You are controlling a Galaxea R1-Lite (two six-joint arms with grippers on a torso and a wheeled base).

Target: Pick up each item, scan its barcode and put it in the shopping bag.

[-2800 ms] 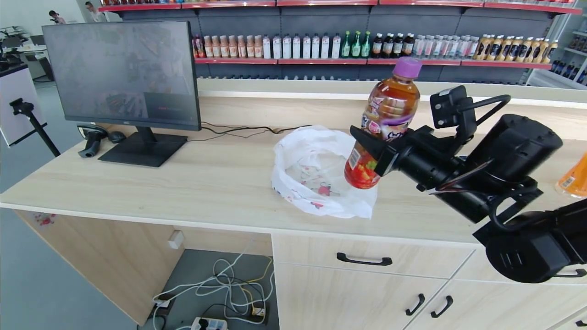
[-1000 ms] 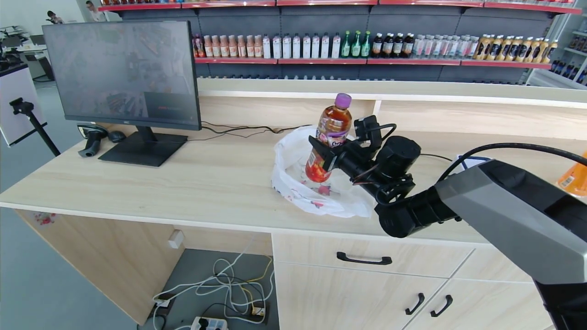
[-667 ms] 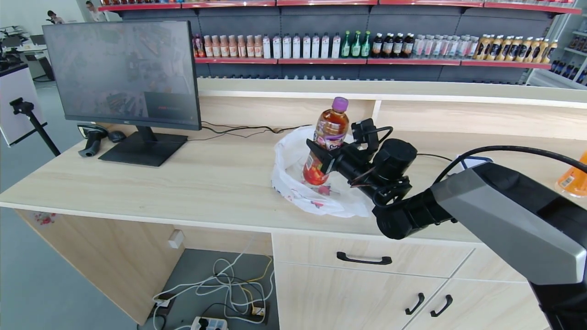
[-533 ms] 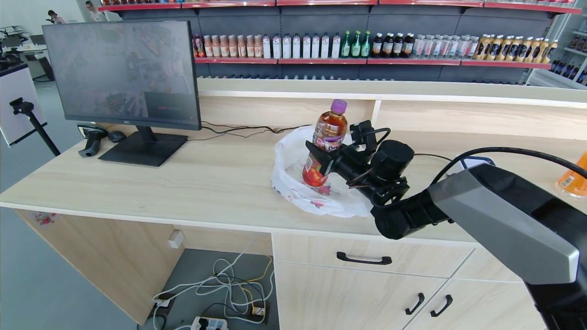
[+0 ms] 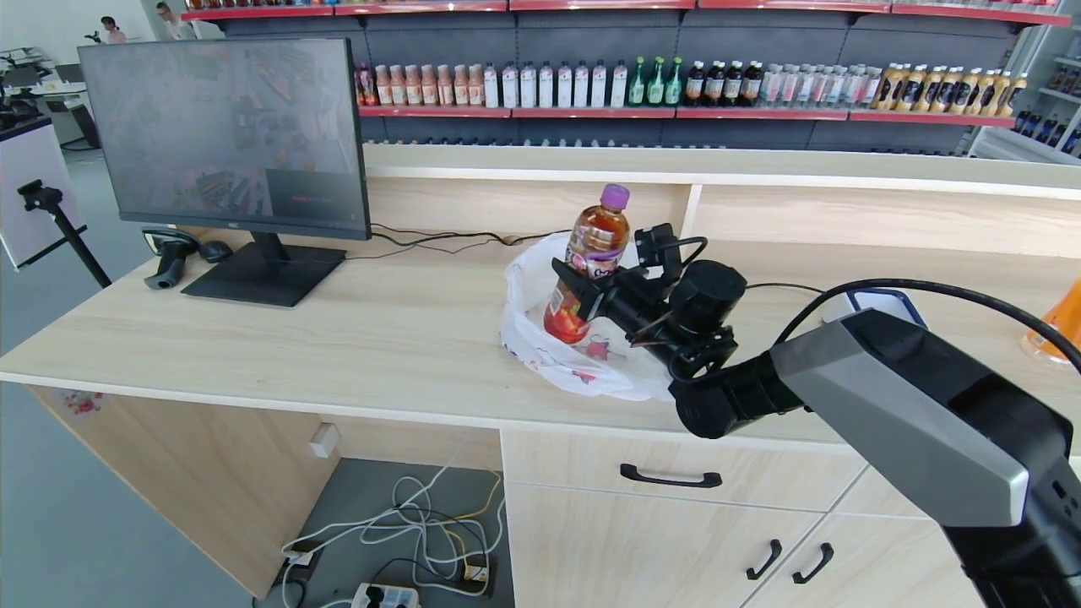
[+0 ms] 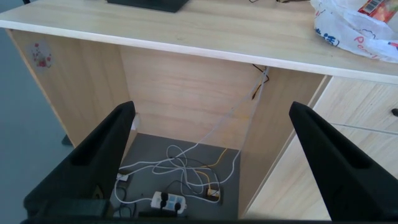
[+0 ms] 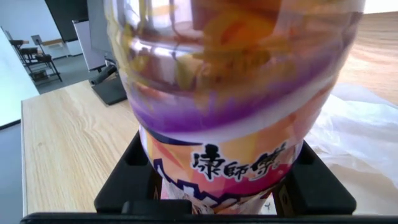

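My right gripper [image 5: 581, 294] is clamping a bottle [image 5: 594, 249] of amber drink around its lower half, with one black finger on each side. The bottle is standing almost upright, with its purple cap [image 5: 615, 196] leaning slightly right. Its red base is hanging in the open mouth of the white shopping bag [image 5: 540, 350]; I cannot tell whether it is touching the plastic. Its label [image 7: 239, 165] is showing a purple band above white with dark printed characters, and a small barcode patch is facing left lower down.

Nearly three seconds ago I was carrying the bottle high and to the right of the bag. Since then I have been bringing it left and down, and it is still sinking a little.

My left gripper [image 6: 211, 155] is hanging with its fingers spread wide. It is facing the open space under the counter [image 5: 338, 338], where cables [image 6: 186, 168] and a power strip [image 6: 166, 200] are lying on the floor.

On the counter, a monitor [image 5: 228, 135] and a handheld scanner [image 5: 169, 263] are standing well to the left. An orange bottle [image 5: 1056, 325] is sitting at the far right.
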